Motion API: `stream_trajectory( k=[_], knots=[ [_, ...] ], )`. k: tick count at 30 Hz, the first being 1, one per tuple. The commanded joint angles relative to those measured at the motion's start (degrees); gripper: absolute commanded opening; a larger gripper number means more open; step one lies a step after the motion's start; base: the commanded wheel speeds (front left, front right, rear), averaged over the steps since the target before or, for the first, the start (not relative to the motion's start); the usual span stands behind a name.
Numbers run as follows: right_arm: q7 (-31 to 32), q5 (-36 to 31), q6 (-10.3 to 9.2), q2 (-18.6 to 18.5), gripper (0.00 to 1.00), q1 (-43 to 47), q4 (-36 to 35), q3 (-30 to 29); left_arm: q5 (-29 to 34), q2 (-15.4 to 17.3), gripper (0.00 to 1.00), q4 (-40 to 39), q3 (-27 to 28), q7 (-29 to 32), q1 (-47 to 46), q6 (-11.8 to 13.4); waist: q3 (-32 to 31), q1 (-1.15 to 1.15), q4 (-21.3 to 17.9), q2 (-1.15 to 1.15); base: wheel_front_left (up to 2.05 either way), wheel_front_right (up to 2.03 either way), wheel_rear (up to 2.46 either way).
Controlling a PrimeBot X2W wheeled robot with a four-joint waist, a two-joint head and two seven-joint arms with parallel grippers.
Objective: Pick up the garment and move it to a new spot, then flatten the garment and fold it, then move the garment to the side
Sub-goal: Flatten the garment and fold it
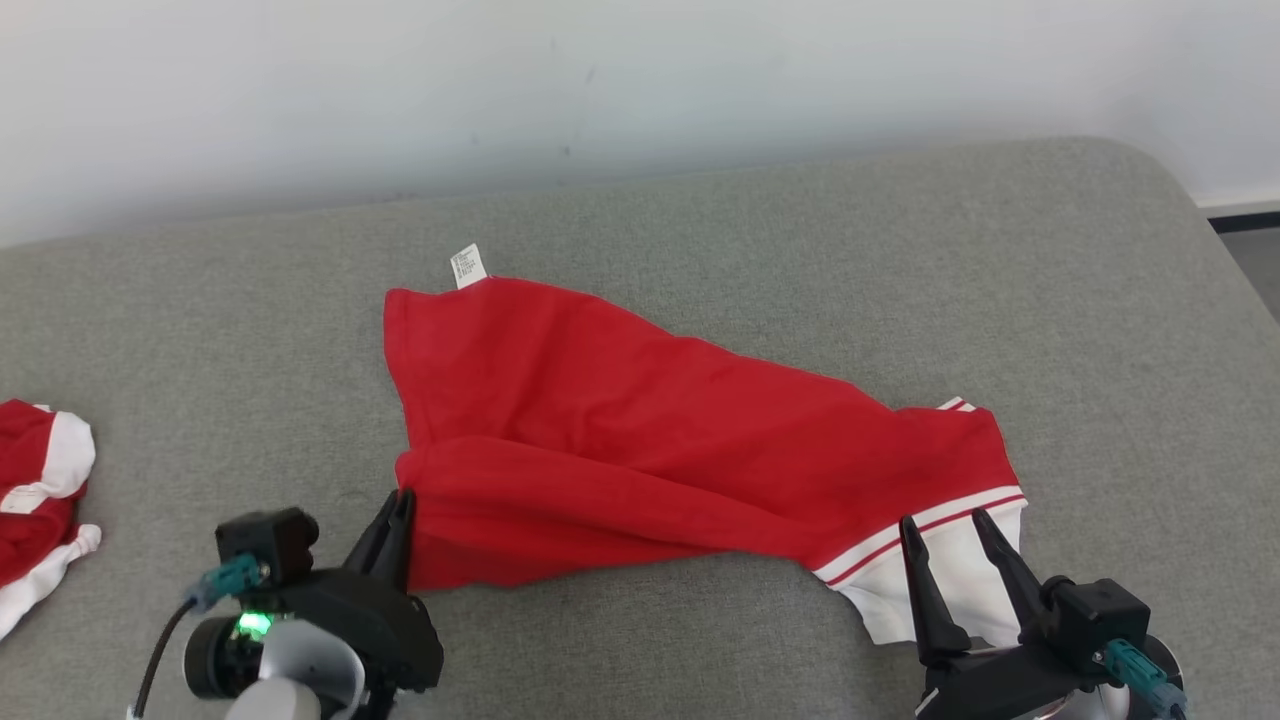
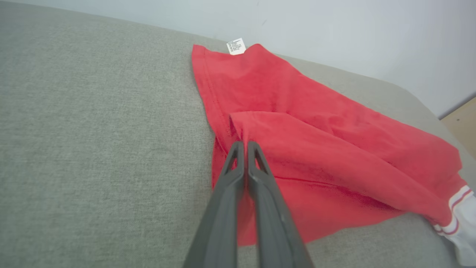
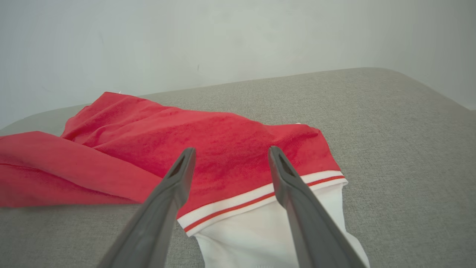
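At the far left of the head view a second red-and-white cloth lies bunched on the grey surface, well apart from the left tool. That tool's fingers are pressed together at the left end of the garment, where the red cloth is doubled over on itself. The left wrist view brings this close: the tips pinch the corner of the fold, with a stitched hem running just beside them. A white label sticks out from the garment's far left corner; its lines of print are too small to read. The garment lies spread across the middle of the surface, slanting down to the right and ending in a white band with a red stripe. The right tool has its fingers apart, tips over that striped edge. In the right wrist view, plain white cloth lies between the fingers; whether they touch it I cannot tell
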Motion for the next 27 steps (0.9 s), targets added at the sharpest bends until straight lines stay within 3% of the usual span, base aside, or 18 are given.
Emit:
stream_trajectory(
  k=[1, 5, 9, 17, 18, 19, 20, 27],
  knots=[
    [-0.2, 0.3, -0.13, 0.0, 1.00, 0.7, 0.1, -0.3, -1.0, 0.0, 0.00, -2.5, 0.4, -0.6, 2.6, 0.4, -1.2, 0.00, 0.8, 0.00, 0.00, 0.00, 0.00],
    [0.0, 0.3, -0.13, 0.0, 1.00, 1.4, 0.2, -0.7, -1.2, 0.4, 0.00, -9.9, 0.1, 0.5, 8.9, 1.7, -2.3, 0.00, 1.6, 0.00, 0.00, 0.00, 0.00],
    [0.2, 0.4, -0.13, 0.0, 1.00, 2.2, 0.2, -0.6, -0.9, 1.1, 0.00, -19.0, 0.8, 2.1, 17.5, 5.3, -3.3, 0.00, 2.0, 0.00, 0.00, 0.00, 0.00],
    [0.5, 0.5, -0.13, 0.0, 1.00, 2.7, 0.2, -0.3, 0.8, 2.7, 0.00, -18.2, 0.1, 1.4, 22.4, 6.3, -4.6, 0.00, 2.2, 0.00, 0.00, 0.00, 0.00],
    [0.5, 0.5, -0.13, 0.0, 1.00, 2.8, 0.2, -0.3, 1.3, 2.9, 0.10, -17.5, -0.2, 0.7, 22.1, 6.1, -4.8, 0.00, 2.2, 0.00, 0.00, 0.00, 0.00],
    [0.6, 0.5, -0.13, 0.0, 1.00, 2.9, 0.3, -0.3, 1.5, 2.8, 0.50, -16.5, -0.2, -0.1, 21.7, 6.0, -5.1, 0.00, 2.2, 0.00, 0.00, 0.00, 0.00],
    [0.6, 0.5, -0.13, 0.0, 1.00, 3.0, 0.3, -0.3, 1.7, 2.6, 1.00, -15.6, -0.3, -0.7, 21.4, 6.0, -5.4, 0.00, 2.1, 0.00, 0.00, 0.00, 0.00],
    [0.5, 0.4, -0.13, 0.0, 1.00, 3.8, 0.2, -1.3, 2.4, 1.6, 1.00, -11.2, 0.9, -10.4, 21.0, 5.5, -7.8, 0.00, 1.9, 0.00, 0.00, 0.00, 0.00]
  ],
)
